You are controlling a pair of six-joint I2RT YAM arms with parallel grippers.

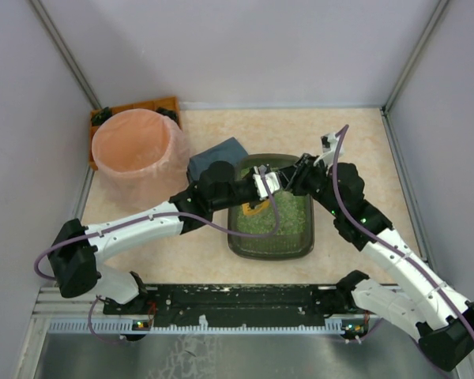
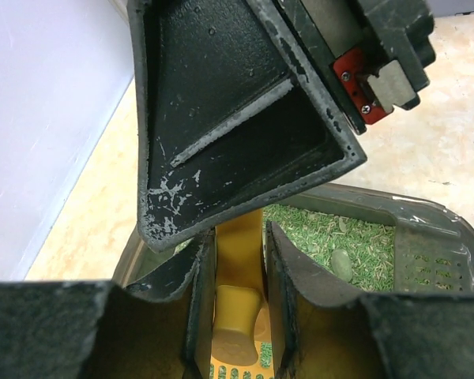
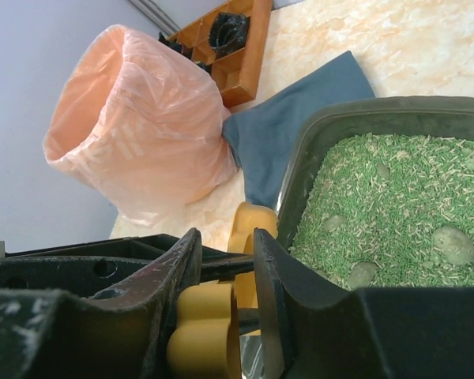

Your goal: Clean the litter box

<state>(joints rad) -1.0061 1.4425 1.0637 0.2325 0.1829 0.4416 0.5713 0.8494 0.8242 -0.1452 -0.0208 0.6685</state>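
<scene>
Nearest you: litter box (image 1: 268, 255) mid-table, its green granules dotted with grey clumps (image 3: 454, 245). By the look of it, nothing is scooped out yet. Over its far end, your left gripper (image 2: 237, 260) clamps the yellow scoop (image 2: 235, 316), and your right gripper (image 3: 227, 260) pinches the same handle. Beyond: blue cloth (image 1: 213, 158), then pink bucket (image 1: 134, 154). You have all the scooping and dumping left.
</scene>
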